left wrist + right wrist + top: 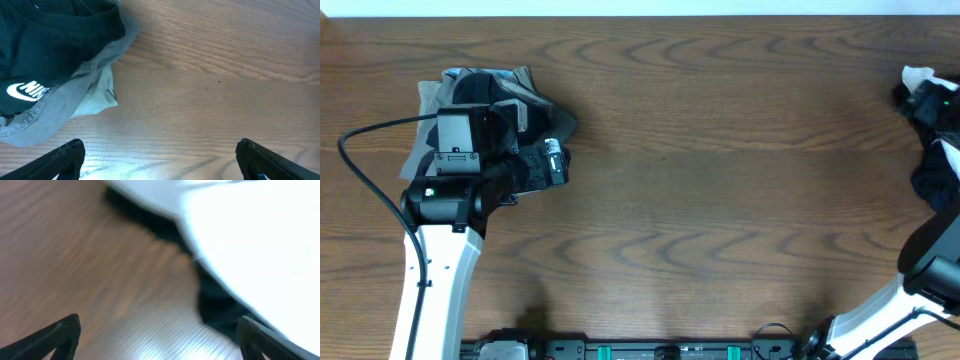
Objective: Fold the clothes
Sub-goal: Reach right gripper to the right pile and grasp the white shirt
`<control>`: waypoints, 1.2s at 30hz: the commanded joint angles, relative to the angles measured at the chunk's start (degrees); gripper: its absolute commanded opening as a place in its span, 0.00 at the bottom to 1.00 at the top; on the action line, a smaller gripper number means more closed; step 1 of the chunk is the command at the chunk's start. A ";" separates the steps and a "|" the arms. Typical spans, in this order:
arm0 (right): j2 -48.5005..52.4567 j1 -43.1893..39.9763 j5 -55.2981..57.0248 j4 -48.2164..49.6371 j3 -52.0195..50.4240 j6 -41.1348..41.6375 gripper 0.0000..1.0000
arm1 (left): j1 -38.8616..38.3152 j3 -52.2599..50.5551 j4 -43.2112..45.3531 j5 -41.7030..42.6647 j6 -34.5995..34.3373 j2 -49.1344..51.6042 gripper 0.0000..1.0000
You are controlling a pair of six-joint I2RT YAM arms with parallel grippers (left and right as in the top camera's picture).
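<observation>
Progress is looking close to nil: you are seeing no folded garment anywhere, so by my reading the whole job is waiting. The clothes are lying in two heaps well apart. On the left side of the tabletop (720,200), a black garment (55,45) with a white logo is sitting crumpled on a grey garment (75,105), whose hem is spilling onto the wood. At the right edge, a white T-shirt (250,240) is lying over a dark garment (215,305), though that view is blurring and hiding the detail.

Your left tool (160,152) is hovering over bare wood just beside the grey hem, standing wide with nothing in it. Your right tool (157,330) is gaping just as wide beside the white shirt's edge, gripping nothing.

Nothing is blocking the wood between the heaps. What is standing in your way, I am judging, is the layering: each garment is needing to be pulled free and spread flat first.
</observation>
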 commanded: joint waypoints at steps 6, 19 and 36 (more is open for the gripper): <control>4.90 -4.07 2.01 2.97 1.73 4.52 0.88 | 0.20 0.96 -0.09 0.11 -0.52 0.15 0.98; 11.34 -3.23 1.18 14.40 1.73 5.20 0.79 | 0.17 0.96 -0.15 0.15 -0.57 0.15 0.98; 14.32 -2.97 6.23 14.58 1.57 6.01 0.63 | 0.17 0.96 -0.17 1.29 -1.05 0.15 0.98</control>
